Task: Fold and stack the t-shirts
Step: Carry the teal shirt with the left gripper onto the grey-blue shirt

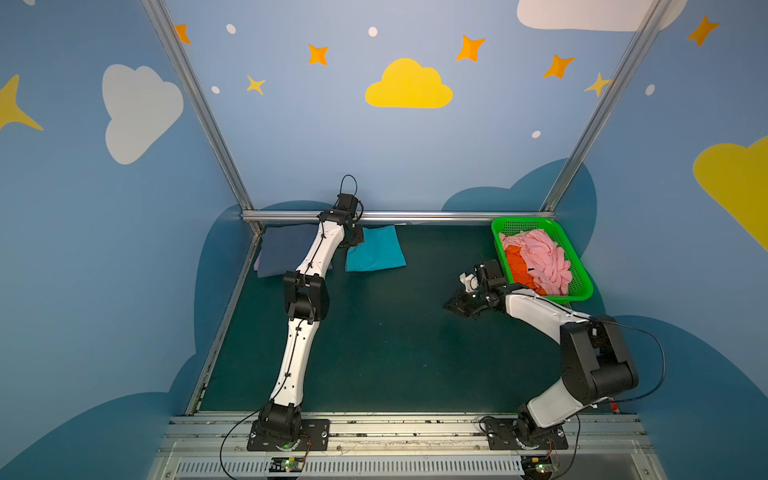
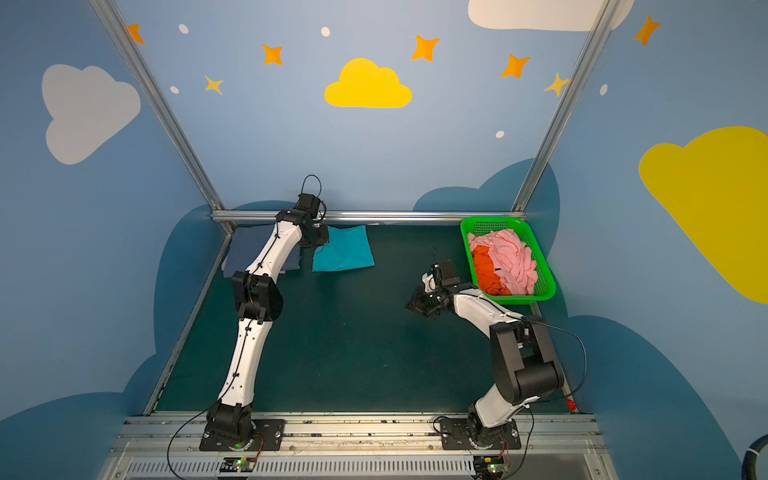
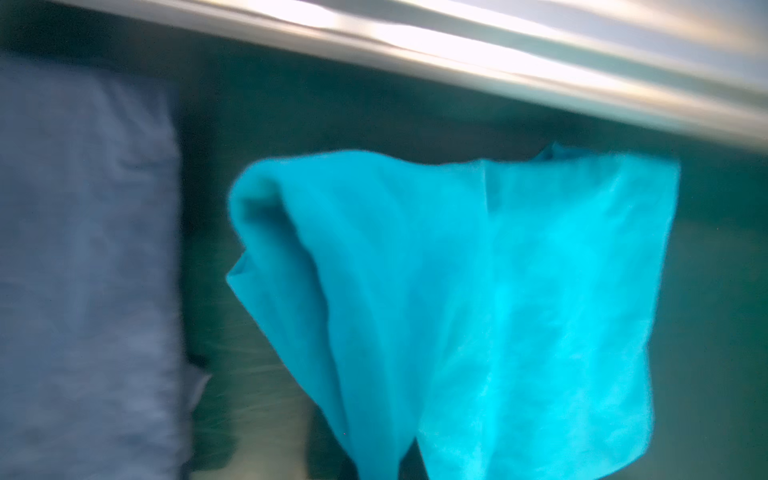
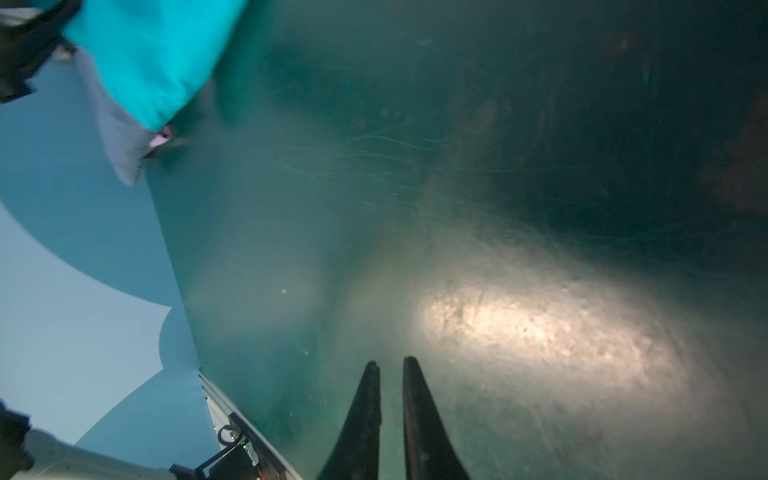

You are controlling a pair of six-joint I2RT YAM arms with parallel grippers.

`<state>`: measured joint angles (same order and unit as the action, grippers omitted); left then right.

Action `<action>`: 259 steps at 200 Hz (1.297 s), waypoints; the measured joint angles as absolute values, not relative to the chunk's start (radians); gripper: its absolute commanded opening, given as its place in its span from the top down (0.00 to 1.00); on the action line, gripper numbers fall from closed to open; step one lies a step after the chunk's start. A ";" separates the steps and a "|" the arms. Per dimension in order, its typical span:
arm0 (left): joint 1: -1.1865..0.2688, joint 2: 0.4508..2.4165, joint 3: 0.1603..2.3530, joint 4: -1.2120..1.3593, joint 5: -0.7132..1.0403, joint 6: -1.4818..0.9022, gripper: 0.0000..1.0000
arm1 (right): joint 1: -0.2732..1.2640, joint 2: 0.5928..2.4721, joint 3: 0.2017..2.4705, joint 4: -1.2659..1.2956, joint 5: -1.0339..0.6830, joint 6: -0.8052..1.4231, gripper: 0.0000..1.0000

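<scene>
One teal tee (image 1: 376,249), folded near-square, far edge parallel to back rail (image 1: 436,216).

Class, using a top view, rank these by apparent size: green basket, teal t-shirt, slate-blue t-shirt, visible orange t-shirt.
1. green basket.
2 and 3. slate-blue t-shirt and teal t-shirt look alike; the left arm hides part of the slate-blue one, so unranked.
4. orange t-shirt, mostly covered by the pink t-shirt.

Robot lab cell, aluminium frame (image 1: 198,104), cloud-and-star wall panels (image 1: 409,85), robot arms (image 1: 297,299) bolted to rail (image 1: 395,428)
</scene>
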<state>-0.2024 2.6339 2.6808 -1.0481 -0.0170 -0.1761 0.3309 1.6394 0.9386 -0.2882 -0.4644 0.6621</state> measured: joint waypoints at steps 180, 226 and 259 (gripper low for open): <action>0.041 2.388 2.595 -1.110 -0.037 -0.041 0.96 | 0.494 1.893 1.072 -0.256 -0.471 0.701 0.93; 0.121 2.383 2.559 -1.078 0.076 -0.073 0.96 | 0.501 1.916 1.099 -0.259 -0.473 0.701 0.94; 0.195 2.383 2.529 -1.060 0.176 -0.107 0.96 | 0.508 1.926 1.113 -0.259 -0.474 0.702 0.94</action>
<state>0.1951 2.3825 2.5290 -1.0603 0.1757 -0.1070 0.5083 1.9259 1.1126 -0.2588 -0.4740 0.7017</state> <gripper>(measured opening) 0.071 0.060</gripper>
